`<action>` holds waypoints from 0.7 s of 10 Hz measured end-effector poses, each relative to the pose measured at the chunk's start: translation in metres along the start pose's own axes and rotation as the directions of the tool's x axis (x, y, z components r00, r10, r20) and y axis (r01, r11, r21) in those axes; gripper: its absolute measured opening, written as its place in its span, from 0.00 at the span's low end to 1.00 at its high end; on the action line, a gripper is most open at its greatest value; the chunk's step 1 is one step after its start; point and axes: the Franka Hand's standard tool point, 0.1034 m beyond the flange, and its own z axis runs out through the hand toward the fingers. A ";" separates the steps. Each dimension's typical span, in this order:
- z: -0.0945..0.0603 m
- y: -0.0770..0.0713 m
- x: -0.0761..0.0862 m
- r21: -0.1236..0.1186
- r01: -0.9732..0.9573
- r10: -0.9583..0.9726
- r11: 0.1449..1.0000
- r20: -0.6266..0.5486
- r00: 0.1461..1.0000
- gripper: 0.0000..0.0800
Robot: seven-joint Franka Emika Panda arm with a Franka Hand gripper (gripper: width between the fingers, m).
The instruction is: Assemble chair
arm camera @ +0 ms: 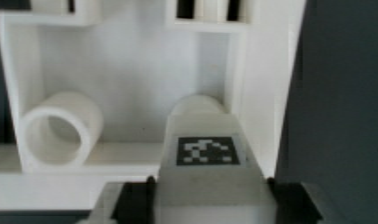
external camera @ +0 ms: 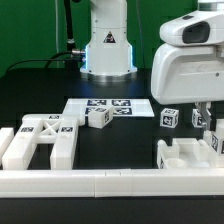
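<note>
My gripper [arm camera: 209, 195] is shut on a narrow white tagged chair piece [arm camera: 207, 145], with a dark finger [arm camera: 136, 200] pressed against each side of it. Just beyond it lies the blocky white seat part [arm camera: 115, 60], which has a round hole [arm camera: 58, 132]. In the exterior view, my gripper [external camera: 205, 122] hangs low at the right, over the seat part [external camera: 185, 156]. The held piece is mostly cut off by the picture's right edge there. A flat white frame [external camera: 40, 140] lies at the exterior view's left. Two small tagged cubes [external camera: 98, 117] [external camera: 168, 118] stand on the black table.
The marker board [external camera: 108, 104] lies flat in the middle, in front of the robot base [external camera: 107, 55]. A long low white border rail [external camera: 110, 186] runs along the front edge.
</note>
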 end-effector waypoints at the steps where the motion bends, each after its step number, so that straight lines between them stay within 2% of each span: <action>1: 0.000 -0.001 -0.001 0.008 -0.161 0.161 0.987 -0.013 0.987 0.36; 2: 0.000 0.000 -0.001 0.029 -0.292 0.292 0.956 -0.022 0.956 0.36; 3: 0.000 0.000 -0.001 0.039 -0.372 0.372 0.928 -0.017 0.928 0.36; 5: -0.001 -0.001 -0.001 0.049 -0.579 0.579 0.814 0.000 0.815 0.36; 7: -0.001 -0.001 0.000 0.053 -0.661 0.661 0.749 0.010 0.750 0.36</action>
